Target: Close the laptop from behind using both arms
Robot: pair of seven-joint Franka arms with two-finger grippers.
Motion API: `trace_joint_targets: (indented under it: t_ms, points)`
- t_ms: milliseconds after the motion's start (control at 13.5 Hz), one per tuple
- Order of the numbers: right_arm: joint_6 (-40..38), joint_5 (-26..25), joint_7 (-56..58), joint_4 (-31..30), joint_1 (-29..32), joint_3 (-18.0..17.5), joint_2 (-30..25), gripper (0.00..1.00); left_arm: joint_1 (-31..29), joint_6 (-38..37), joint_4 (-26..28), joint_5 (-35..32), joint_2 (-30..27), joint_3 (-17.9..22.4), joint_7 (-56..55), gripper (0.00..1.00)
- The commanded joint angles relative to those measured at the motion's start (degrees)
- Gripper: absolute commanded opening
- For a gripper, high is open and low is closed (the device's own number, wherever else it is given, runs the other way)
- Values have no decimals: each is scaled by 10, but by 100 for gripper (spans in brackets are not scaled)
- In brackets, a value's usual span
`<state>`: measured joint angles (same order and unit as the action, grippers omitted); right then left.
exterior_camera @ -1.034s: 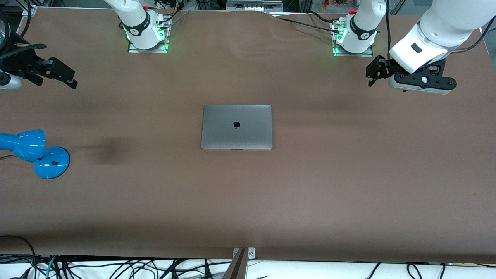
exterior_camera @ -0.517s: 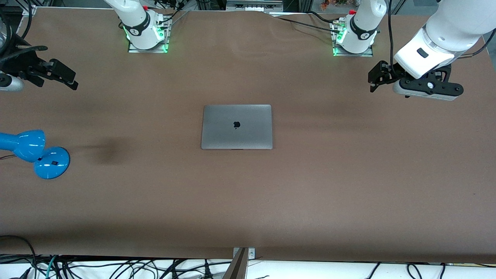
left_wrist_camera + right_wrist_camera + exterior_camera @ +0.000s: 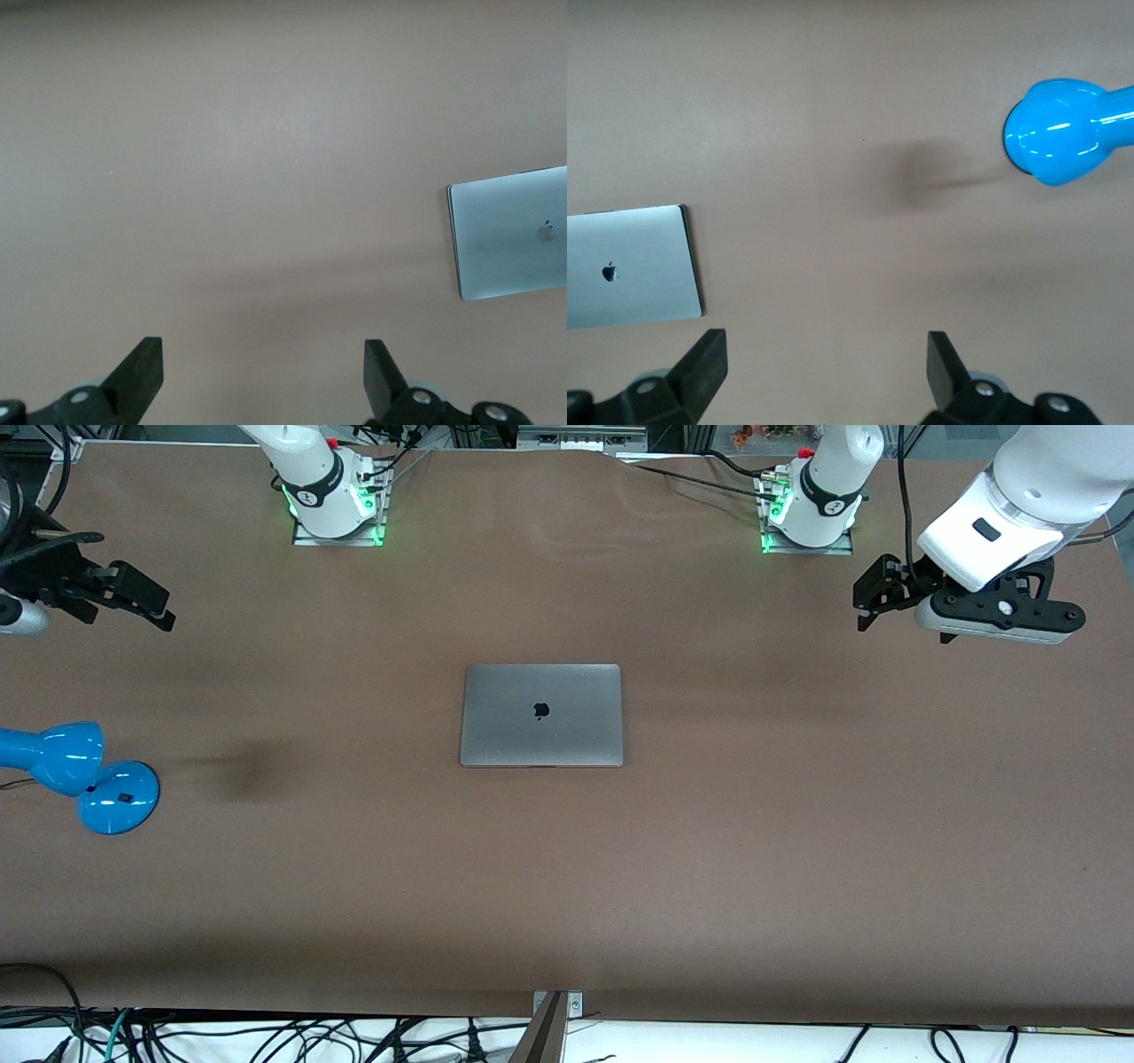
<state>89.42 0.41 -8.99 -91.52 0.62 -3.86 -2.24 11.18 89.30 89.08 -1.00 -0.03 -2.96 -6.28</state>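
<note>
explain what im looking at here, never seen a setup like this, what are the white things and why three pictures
The white things are two robot arms bolted to a brown table. One picture looks down from a high camera facing them; the other two come from cameras on each arm's wrist, looking past its black jaws. In the middle of the table lies a grey laptop, lid shut. A blue lamp stands toward the right arm's end. The left gripper hangs over the table at the left arm's end, the right gripper at the right arm's end. Both have open jaws and hold nothing.

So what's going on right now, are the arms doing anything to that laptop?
Left gripper open over bare table, right gripper open near the blue lamp. Laptop shut flat, untouched. Nothing in the way.
</note>
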Motion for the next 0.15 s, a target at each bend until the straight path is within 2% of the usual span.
trace_joint_targets:
  t_ms: [0,74]
  points:
    - [-1,6,-3,-9,4,4,-11,100,9,-15,-20,-12,9,7,9,100]
    - [-1,6,-2,-9,4,7,-11,100,9,-15,-20,-12,9,7,9,100]
